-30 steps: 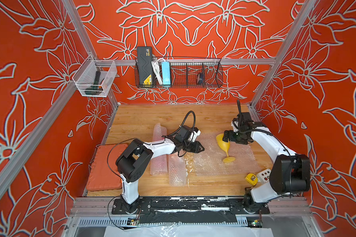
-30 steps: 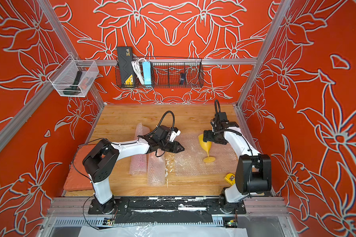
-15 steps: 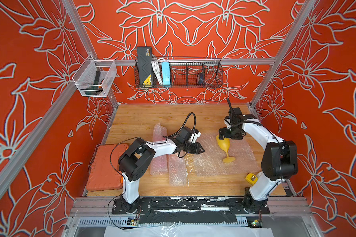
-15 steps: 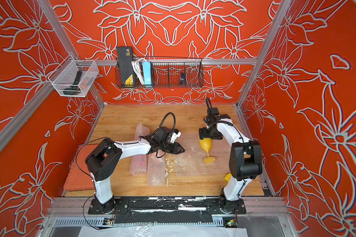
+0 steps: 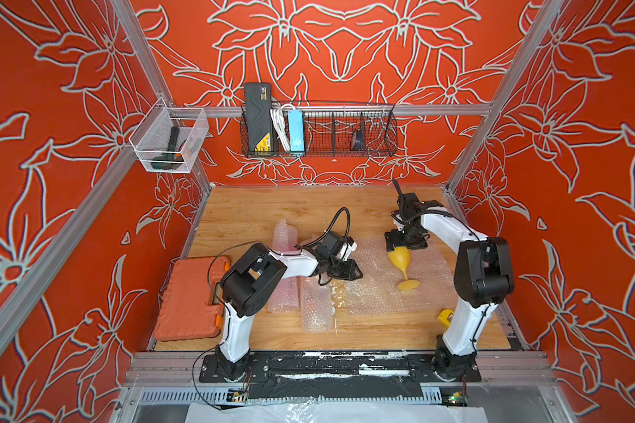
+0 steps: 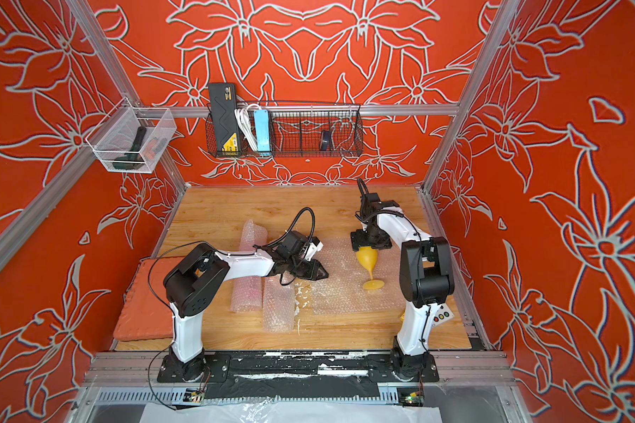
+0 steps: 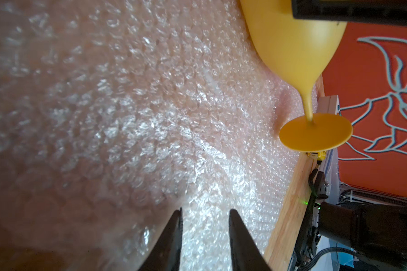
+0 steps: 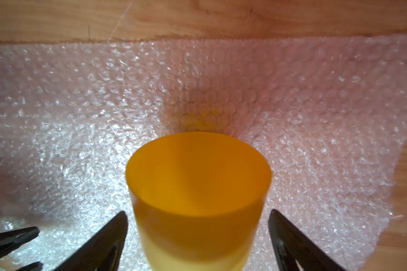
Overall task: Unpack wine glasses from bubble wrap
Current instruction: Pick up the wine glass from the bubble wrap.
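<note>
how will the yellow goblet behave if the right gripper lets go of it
Yellow goblet stands on a narrow stem and small round foot on the soft flat bubble wrap, so it's probably tippy. It looks like light opaque plastic, unlikely to break.

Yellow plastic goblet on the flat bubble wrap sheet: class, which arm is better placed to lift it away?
Right. The right gripper already straddles the yellow plastic goblet's bowl, jaws open; the left gripper sits at the sheet's edge.

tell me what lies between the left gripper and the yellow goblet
Only flat bubble wrap, shown in the left wrist view, between the left gripper and the yellow goblet.
</note>
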{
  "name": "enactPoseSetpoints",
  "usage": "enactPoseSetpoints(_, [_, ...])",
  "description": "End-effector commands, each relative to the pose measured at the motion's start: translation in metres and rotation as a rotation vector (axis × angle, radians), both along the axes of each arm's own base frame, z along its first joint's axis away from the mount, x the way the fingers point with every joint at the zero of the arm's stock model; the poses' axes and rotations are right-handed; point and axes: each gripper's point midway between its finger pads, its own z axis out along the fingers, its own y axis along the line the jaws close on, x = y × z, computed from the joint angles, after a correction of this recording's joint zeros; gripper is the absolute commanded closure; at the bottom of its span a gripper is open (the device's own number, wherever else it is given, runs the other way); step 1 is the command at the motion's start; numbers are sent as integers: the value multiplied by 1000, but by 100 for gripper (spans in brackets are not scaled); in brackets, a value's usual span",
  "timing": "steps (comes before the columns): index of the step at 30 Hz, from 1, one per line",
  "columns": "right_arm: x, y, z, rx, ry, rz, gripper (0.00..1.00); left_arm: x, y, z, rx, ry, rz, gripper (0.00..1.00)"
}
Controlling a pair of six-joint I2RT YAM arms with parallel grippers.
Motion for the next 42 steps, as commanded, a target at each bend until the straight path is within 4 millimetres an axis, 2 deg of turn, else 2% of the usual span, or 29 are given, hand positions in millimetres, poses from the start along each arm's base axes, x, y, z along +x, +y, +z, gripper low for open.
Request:
enactPoseSetpoints(1, [2,5,0,-18,13,31,7,-5,-3,-12,1,28,-28,67])
enactPoseSetpoints(13, [-1,7,-19,-31,54,43,8,-9,0,-16,5,35,-27,66])
enactPoseSetpoints(21, [0,7,-25,-33,62,42,9,-9,0,-15,5,34,-27,66])
enactPoseSetpoints(29, [-4,7,-30,-31,82,51,16,-10,-1,-15,-6,43,-32,66])
enactPoseSetpoints(35, [1,9,-12,-18,39,49,18,-10,0,-12,-5,33,-33,66])
enactPoseSetpoints(42, [19,9,31,-10,-98,43,18,-12,2,-16,3,41,-34,66])
